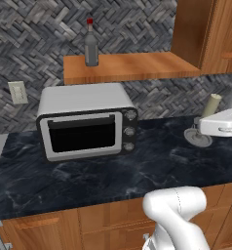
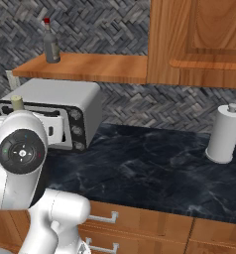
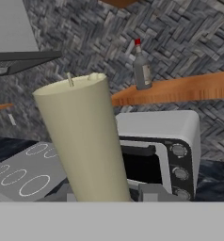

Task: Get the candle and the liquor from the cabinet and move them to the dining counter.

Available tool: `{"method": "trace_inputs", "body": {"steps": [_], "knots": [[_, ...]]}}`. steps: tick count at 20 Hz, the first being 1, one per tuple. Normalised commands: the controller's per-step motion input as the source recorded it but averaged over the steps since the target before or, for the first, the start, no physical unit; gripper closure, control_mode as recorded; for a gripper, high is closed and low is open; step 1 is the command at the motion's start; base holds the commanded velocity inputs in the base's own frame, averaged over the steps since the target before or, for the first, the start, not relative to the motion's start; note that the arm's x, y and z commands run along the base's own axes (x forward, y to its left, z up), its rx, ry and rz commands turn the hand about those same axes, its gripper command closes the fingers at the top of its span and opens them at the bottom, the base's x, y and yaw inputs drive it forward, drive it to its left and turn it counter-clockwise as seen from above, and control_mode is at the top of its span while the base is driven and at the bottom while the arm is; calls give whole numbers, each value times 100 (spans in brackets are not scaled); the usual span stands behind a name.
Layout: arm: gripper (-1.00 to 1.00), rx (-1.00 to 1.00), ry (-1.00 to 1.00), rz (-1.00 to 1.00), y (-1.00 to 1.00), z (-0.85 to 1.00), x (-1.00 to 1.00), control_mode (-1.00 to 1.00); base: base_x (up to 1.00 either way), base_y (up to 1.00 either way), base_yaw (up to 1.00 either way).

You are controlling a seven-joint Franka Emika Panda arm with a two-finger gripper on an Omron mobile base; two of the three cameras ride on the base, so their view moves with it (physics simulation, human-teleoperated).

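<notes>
Liquor: We see the liquor [image 1: 91, 45] standing up straight on the cabinet [image 1: 132, 67] shelf board, near its left end. It has a red cap. Nothing touches it.
Microwave: The microwave [image 1: 86, 128] sits on the wall counter [image 1: 137, 171], under the shelf. Its door is shut.
Candle: We see the candle [image 1: 211, 106] at the right side, over the wall counter. It leans a little. Its round base [image 1: 198, 137] is low by the dark top, but we cannot tell if it touches. In the hand view the candle [image 3: 88, 141] is very close and big.
End effector: Our end effector [image 1: 220, 124] is narrow and holds the candle at its stem. The tips are hidden in the hand view.
Paper towel roll: A paper towel roll [image 2: 224, 133] stands far to the right on the wall counter.
Step now: We think we are on the first carry. The candle is out of the cabinet and in our grip. The liquor waits.
Next move: We think we must keep the grip tight, turn away from the wall, and take the candle to the dining counter. Then we come back for the liquor.
</notes>
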Motion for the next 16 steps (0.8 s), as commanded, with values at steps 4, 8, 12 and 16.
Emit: {"method": "trace_inputs", "body": {"steps": [4, 8, 12, 16], "knots": [[100, 0, 0, 0, 0, 0, 0, -100, 0, 0, 0], [100, 0, 0, 0, 0, 0, 0, 100, 0, 0, 0], [100, 0, 0, 0, 0, 0, 0, 100, -4, 1, 0], [100, 0, 0, 0, 0, 0, 0, 100, -49, 4, 1]]}}
